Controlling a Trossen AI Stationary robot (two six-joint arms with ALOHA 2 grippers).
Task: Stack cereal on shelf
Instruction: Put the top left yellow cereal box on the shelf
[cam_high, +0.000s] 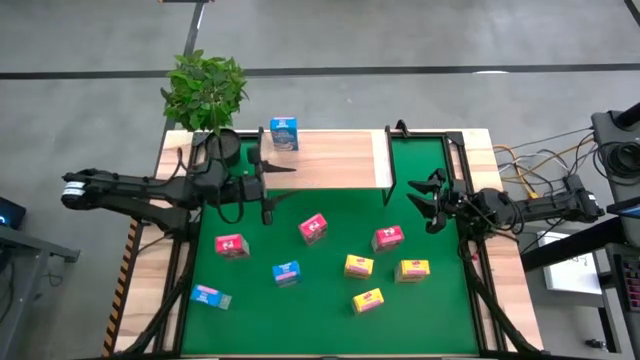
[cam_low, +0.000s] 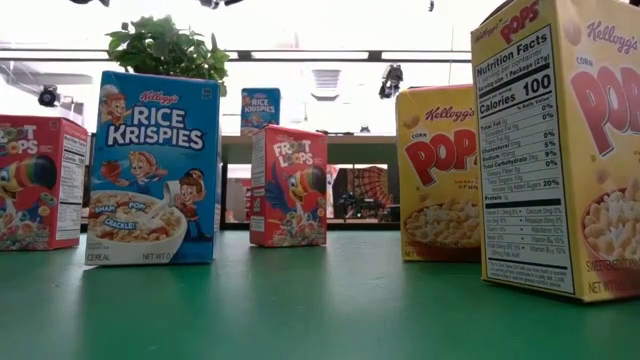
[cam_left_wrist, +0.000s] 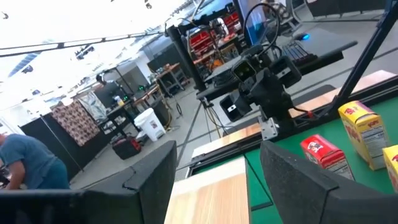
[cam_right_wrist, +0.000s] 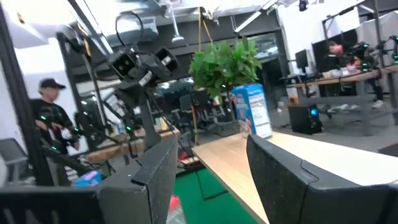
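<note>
The light-wood shelf stands along the far side of the green mat. One blue cereal box stands upright on it, also seen in the right wrist view. Several boxes lie loose on the mat: red ones, blue ones and yellow ones. My left gripper is open and empty at the shelf's near edge, left of centre. My right gripper is open and empty beside the shelf's right end.
A potted plant stands at the shelf's far left corner. A black frame borders the mat. Cables lie off the table's right side. People are in the room beyond the table.
</note>
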